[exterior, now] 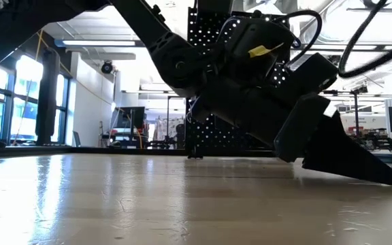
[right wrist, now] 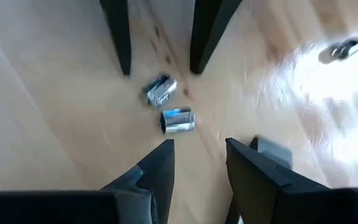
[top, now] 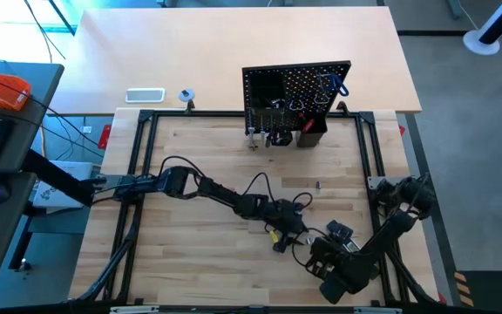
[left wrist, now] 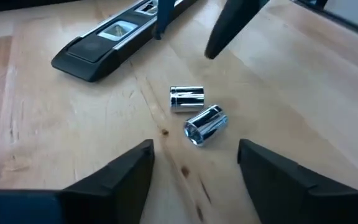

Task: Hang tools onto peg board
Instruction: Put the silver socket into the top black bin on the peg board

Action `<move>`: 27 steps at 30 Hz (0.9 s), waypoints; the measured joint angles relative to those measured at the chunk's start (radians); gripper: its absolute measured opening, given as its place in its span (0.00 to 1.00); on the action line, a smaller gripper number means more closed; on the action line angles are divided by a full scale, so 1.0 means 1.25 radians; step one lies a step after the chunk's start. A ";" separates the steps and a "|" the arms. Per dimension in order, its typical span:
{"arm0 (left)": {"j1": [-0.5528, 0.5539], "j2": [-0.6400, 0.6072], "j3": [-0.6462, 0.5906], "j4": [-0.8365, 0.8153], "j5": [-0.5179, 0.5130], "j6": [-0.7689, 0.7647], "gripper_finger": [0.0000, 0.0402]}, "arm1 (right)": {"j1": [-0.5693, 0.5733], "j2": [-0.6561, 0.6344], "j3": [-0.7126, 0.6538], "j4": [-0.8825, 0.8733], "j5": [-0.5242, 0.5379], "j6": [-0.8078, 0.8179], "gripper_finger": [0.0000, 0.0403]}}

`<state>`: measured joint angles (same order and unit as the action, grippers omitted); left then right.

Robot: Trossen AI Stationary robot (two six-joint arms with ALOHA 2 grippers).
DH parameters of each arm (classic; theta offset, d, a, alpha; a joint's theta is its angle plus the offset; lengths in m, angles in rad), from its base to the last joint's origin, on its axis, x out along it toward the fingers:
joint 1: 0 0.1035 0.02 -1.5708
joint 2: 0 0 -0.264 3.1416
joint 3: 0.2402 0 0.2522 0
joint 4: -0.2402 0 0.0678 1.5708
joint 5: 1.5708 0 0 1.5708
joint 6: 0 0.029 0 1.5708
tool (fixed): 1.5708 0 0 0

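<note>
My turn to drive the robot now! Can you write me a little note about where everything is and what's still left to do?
Left gripper: open, empty, low over two shiny metal sockets lying loose on the table.
Right gripper: open, empty, facing the same sockets from the other side.
A black striped bar lies on the table just past them.
Peg board: stands at the table's far edge, several tools already hanging.
Left: pick up the sockets and the bar and put them on the board.

Two glossy chrome metal sockets (left wrist: 197, 115) lie on the smooth wooden table (left wrist: 55, 137).
</note>
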<state>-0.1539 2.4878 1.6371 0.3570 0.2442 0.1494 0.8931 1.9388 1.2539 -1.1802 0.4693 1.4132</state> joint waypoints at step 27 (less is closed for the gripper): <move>-0.017 0.000 -0.001 0.004 -0.046 -0.048 0.58 | -0.059 -0.002 -0.110 0.240 0.020 -0.092 0.34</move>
<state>-0.1753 2.4882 1.6363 0.3618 0.1863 0.0888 0.8197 1.9369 1.1164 -0.8796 0.4948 1.2982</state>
